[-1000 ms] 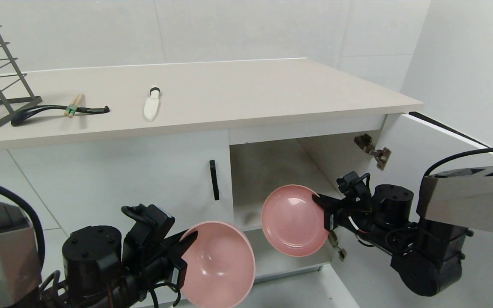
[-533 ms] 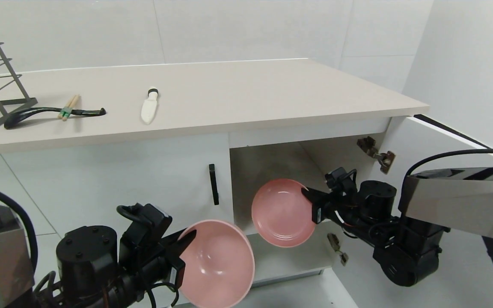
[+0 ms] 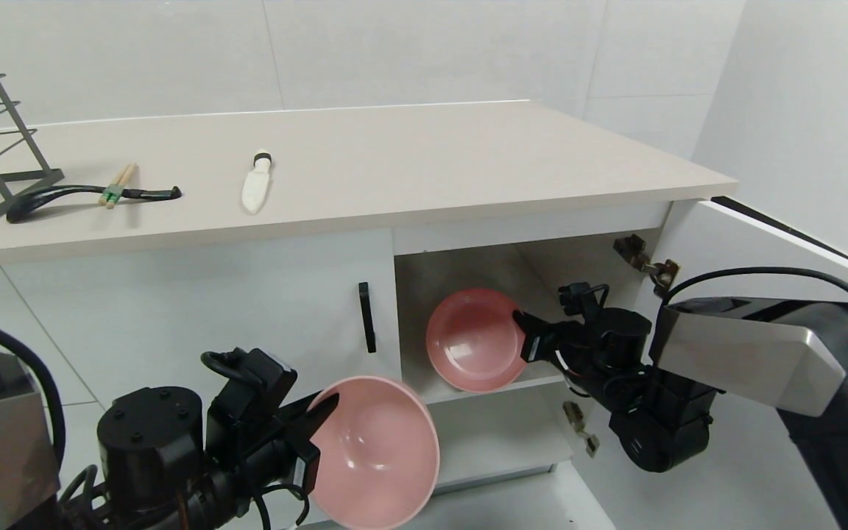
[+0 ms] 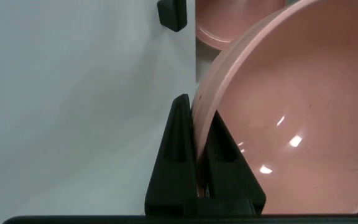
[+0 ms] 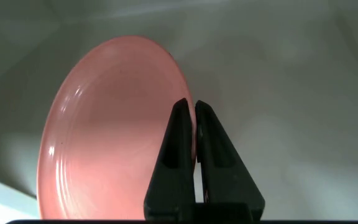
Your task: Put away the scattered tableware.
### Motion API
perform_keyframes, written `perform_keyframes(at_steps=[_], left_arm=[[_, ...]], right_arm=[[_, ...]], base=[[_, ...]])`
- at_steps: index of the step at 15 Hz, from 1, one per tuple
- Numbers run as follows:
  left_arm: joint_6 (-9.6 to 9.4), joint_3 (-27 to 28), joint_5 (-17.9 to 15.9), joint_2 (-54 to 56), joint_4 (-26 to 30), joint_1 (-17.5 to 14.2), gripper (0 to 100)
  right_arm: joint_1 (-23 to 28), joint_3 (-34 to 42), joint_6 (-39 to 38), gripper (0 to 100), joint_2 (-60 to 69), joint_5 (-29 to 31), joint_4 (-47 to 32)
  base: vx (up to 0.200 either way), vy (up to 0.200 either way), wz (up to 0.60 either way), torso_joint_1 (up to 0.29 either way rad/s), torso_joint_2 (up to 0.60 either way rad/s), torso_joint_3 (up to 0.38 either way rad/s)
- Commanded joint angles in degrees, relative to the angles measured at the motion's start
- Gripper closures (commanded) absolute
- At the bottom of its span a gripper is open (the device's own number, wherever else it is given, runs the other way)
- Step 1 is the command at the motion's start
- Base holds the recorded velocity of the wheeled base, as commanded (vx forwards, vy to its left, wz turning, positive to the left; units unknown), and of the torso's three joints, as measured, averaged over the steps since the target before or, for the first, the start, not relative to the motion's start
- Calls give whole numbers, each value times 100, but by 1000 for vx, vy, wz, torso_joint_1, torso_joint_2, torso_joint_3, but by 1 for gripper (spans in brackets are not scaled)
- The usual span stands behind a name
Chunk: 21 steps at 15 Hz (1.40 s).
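Fingers [image 5: 179,143] of right gripper [image 3: 521,337] clamp pink plate [image 3: 468,340] rim in open cabinet [image 3: 578,259]; left gripper [image 3: 321,418] fingers pinch pink bowl [image 3: 380,456] rim.

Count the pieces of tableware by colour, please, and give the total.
Pink: 2, bowl in left gripper, plate in right gripper.
Black: 1, ladle on the countertop.
White: 1, small utensil.
Wood with a green band: 1, pair of chopsticks.
Total: 5.
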<state>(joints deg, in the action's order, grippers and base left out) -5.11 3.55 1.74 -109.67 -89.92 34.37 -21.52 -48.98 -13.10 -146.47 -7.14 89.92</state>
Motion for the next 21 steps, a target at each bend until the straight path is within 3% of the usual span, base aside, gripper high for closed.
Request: perform_keyframes(at_steps=[1, 12, 21], left_arm=[[10, -3, 1, 33, -8, 9, 100], [-25, -100, -16, 33, -8, 35, 100], [-34, -100, -16, -20, -8, 35, 100]], right_arm=[[-46, -6, -8, 100, -145, 2, 8], [-134, -542, -632, 100, -716, 635, 8], [-134, -674, -702, 100, -927, 644, 8]], base=[[0, 0, 0, 0, 0, 0], [0, 0, 0, 0, 0, 0], [0, 0, 0, 0, 0, 0]])
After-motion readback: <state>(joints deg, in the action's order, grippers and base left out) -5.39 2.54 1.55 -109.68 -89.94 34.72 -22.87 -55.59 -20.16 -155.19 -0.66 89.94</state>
